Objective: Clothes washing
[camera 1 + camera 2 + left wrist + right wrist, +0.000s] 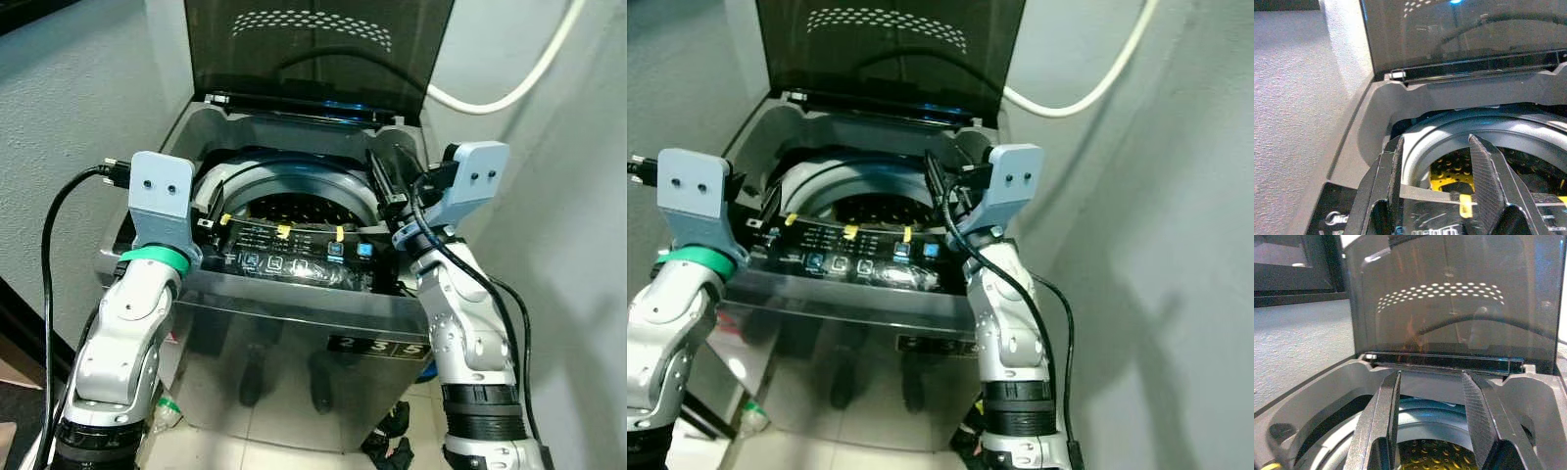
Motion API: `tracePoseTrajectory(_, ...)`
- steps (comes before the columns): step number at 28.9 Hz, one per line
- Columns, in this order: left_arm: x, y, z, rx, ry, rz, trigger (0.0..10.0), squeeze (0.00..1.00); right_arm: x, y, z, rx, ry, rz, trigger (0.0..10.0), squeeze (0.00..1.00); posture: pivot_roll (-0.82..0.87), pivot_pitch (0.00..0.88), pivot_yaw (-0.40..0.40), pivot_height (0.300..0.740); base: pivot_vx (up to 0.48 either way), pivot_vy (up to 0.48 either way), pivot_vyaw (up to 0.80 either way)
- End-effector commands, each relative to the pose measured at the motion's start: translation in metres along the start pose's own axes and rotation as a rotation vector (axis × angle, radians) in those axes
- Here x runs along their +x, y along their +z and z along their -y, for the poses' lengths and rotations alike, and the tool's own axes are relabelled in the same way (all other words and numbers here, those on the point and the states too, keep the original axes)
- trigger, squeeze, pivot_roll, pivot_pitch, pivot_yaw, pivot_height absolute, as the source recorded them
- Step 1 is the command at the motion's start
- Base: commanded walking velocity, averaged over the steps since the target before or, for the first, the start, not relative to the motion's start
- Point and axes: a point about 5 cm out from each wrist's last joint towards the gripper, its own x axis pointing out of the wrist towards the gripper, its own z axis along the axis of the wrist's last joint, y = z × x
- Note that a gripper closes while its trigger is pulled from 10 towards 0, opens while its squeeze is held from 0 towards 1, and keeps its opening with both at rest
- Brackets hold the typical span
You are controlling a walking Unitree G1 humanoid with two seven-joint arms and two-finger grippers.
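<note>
Flanking the open washing machine (294,323), the left gripper (1437,191) and right gripper (1430,416) hover over its drum (294,208). Both are spread, empty. Its lid (318,49) stands raised.

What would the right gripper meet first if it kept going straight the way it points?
Probably the raised tinted lid near its hinge: the open right gripper aims across the drum opening toward it. Depth is uncertain.

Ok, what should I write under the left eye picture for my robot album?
Both grippers, left gripper and right gripper, open above the washing machine drum, lid up.
</note>
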Motion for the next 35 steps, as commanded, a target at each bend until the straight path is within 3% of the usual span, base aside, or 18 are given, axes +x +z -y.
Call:
tracePoseTrajectory(1,0.0,-0.003,0.0,0.01,-0.001,-0.014,10.0,0.0,0.0,-0.003,0.0,0.011,-0.003,-0.018,10.0,0.0,0.04,0.0,-0.009,0.74,0.0,0.0,0.8)
tracePoseTrajectory(16,0.002,-0.003,0.007,0.018,-0.052,-0.008,10.0,0.0,-0.002,-0.004,0.005,0.009,-0.033,-0.021,10.0,0.0,0.04,0.0,0.004,0.74,0.0,0.0,0.8)
tracePoseTrajectory(35,0.009,-0.003,0.004,0.068,-0.061,-0.02,10.0,0.0,0.009,0.003,0.009,-0.004,-0.052,0.011,10.0,0.0,0.05,0.0,0.036,0.74,0.0,0.0,0.8)
